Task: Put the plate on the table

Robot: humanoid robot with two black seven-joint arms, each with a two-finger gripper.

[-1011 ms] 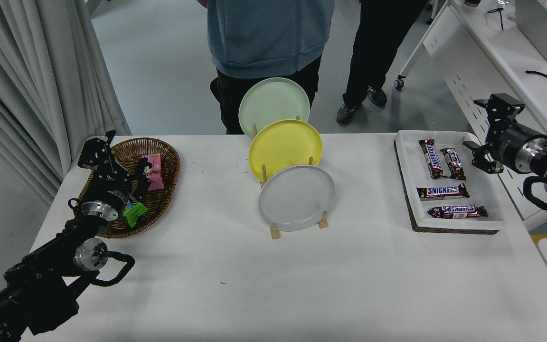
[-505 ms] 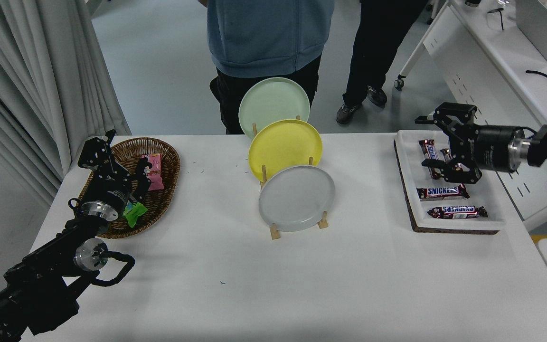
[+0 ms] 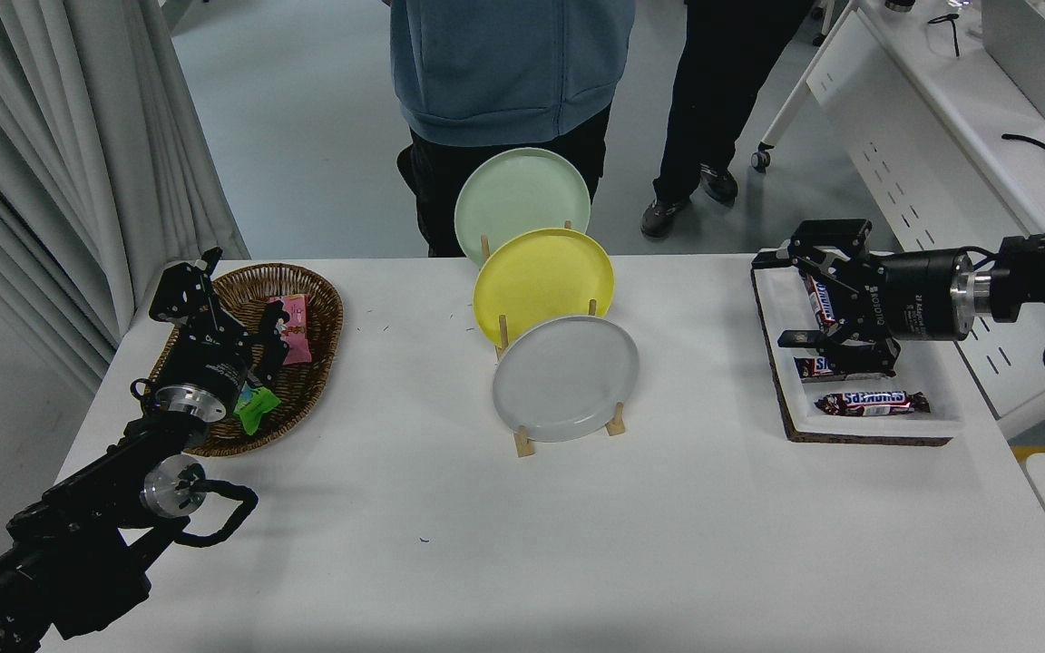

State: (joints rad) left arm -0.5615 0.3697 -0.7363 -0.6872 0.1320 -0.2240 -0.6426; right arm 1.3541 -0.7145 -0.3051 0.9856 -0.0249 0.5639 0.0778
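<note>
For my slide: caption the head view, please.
Open right gripper reaches from the candy-bar tray toward the grey plate racked on the table.

A single head view looks forward and down from high on the robot's side of the table (image 3: pixel 522 544). It takes in the whole tabletop at middling range, with floor and standing people beyond.

Ahead of me a wooden rack (image 3: pixel 522 442) holds a yellow plate (image 3: pixel 543 284) with a pale green plate (image 3: pixel 521 201) behind it. To my left, a wicker basket (image 3: pixel 318 313) with a pink packet (image 3: pixel 291 326) and a green wrapper (image 3: pixel 255 406). To my right, a white tray (image 3: pixel 867 424) with chocolate bars; the nearest bar (image 3: pixel 872 401) lies crosswise. Two people (image 3: pixel 509 73) stand at the far edge. Grey curtain (image 3: pixel 60 154) far left; laptop (image 3: pixel 1035 54) on the far-right desk.
</note>
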